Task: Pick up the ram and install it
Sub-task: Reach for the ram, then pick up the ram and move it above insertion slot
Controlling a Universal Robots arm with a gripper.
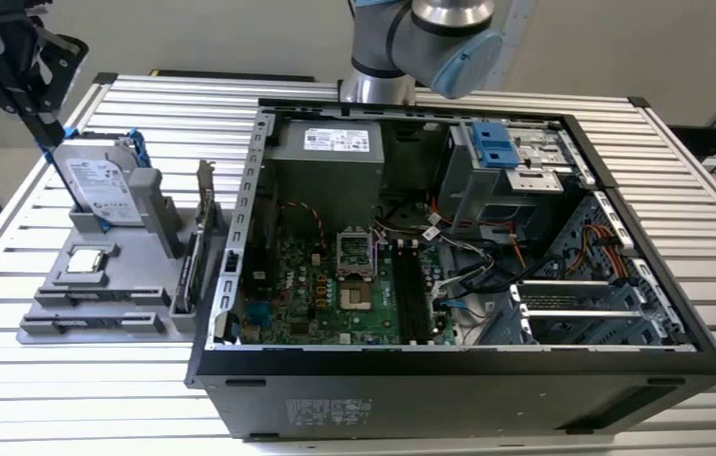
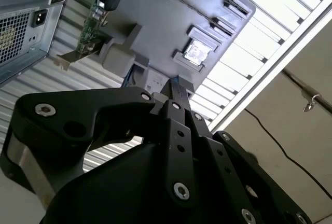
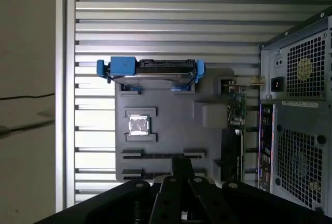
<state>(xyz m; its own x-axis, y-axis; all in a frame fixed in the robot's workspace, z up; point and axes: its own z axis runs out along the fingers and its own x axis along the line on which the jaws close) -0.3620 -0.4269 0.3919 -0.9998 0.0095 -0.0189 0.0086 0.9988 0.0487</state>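
Ribbed aluminium bench (image 1: 80, 399) carries an open computer case (image 1: 460, 375). At the exterior view's left sits a grey holder (image 1: 130, 252) with a blue-framed hard drive (image 1: 99, 190), a processor (image 1: 85, 261) and a bracketed card (image 1: 203, 180). The ram (image 1: 191, 280) seems to stand on edge in the long slotted supports at the holder's front, beyond the processor from the hard drive; it is dark and hard to make out. The fingers (image 2: 176, 110), pressed together and empty, hang by the hard drive's frame, well apart from the ram. A pale floor with a black cable (image 3: 26, 98) borders the bench.
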